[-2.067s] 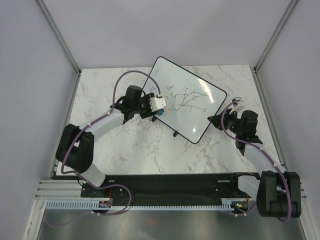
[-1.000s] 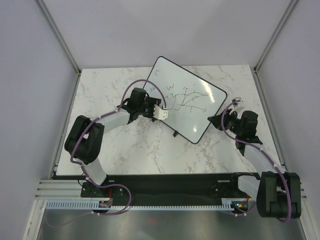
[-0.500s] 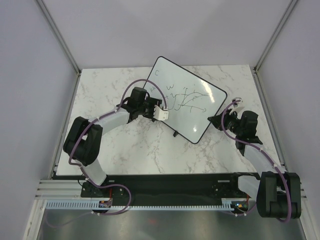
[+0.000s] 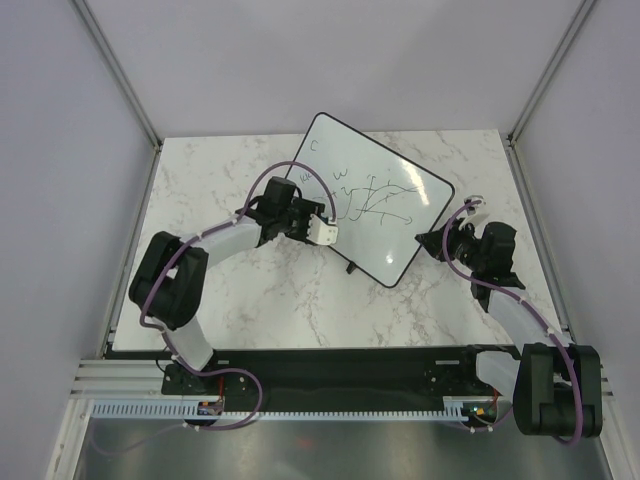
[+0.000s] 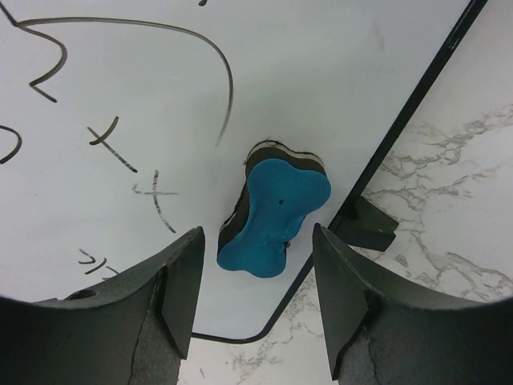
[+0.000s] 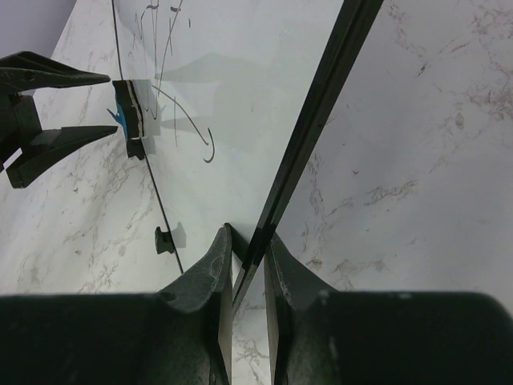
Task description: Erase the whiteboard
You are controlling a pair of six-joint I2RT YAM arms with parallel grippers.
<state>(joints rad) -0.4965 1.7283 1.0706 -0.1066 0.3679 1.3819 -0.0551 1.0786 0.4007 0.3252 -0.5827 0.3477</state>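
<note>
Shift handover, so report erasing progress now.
Done: right tool clamps the edge of the whiteboard. In hand: left tool, open, straddles the blue bone-shaped eraser lying on the board, not gripping. Left: grasp it and wipe; marker scribbles are unwiped.

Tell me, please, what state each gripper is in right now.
Left gripper: open, straddling the blue eraser.
Right gripper: closed on the whiteboard edge.

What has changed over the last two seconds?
The left gripper lowered slightly toward the whiteboard. It now hangs open around the eraser, fingers not touching it. The right gripper stays shut on the board's edge; board and scribbles are unchanged.
</note>
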